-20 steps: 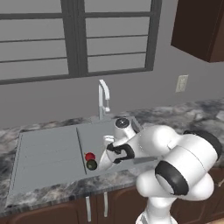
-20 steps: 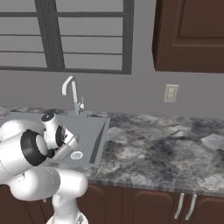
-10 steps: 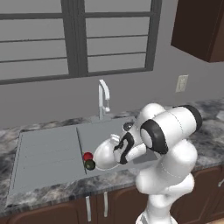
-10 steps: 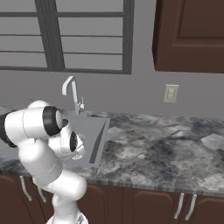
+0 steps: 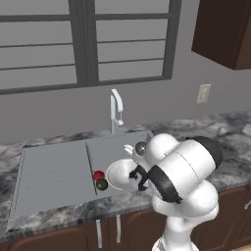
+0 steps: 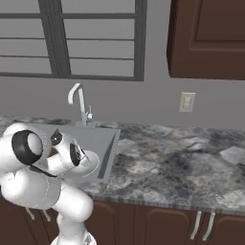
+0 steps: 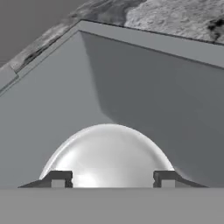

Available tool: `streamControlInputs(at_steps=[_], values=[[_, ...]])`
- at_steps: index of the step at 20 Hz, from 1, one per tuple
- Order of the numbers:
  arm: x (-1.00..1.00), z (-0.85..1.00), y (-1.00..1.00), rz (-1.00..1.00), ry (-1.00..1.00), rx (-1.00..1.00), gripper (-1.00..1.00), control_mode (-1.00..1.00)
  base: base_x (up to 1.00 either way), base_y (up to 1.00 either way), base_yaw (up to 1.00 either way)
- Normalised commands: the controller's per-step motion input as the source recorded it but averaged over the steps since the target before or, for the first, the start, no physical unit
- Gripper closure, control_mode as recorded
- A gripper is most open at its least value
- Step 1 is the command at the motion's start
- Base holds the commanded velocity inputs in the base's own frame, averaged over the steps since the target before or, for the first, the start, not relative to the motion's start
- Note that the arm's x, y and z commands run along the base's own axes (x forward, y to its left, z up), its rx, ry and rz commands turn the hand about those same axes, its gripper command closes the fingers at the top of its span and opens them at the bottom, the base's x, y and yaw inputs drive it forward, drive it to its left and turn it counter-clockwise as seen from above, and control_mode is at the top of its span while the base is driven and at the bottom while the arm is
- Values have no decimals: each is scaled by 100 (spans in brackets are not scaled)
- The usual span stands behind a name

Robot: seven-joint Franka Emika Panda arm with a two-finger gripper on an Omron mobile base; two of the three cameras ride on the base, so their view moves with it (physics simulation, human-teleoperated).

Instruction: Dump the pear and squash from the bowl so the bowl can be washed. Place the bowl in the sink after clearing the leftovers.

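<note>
The white bowl [image 5: 117,174] lies in the grey sink [image 5: 112,151], at the basin's front. At the basin's left wall, beside the bowl, sit the red pear [image 5: 98,175] and the dark squash [image 5: 101,184], both outside the bowl. My gripper [image 5: 134,175] hovers at the bowl's right rim. In the hand view the bowl [image 7: 109,151] shows as a glossy white dome between the fingertips [image 7: 59,178], which stand wide apart and hold nothing. My gripper [image 7: 111,179] is open over the sink [image 7: 144,87] floor.
A ribbed drainboard [image 5: 54,171] lies left of the basin and a curved silver tap [image 5: 116,109] rises behind it. Speckled stone counter [image 6: 182,158] stretches to the right. Dark cabinets [image 6: 210,38] hang above, and a wall outlet [image 6: 186,101] sits beneath them.
The jaws have opened and let go of the bowl, which now rests in the basin. The arm's upper links have swung round over the sink's front edge.
</note>
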Motion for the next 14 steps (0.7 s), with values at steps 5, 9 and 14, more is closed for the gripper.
streamControlInputs(at_steps=[5, 9, 14], values=[[-11, 100, 13, -11, -30, -2, -100, -100, 0, 0, 0], [-11, 100, 43, -2, -26, -6, -100, -100, 0, 0, 0], [-28, 100, 63, -3, -31, -10, -100, -100, 0, 0, 0]])
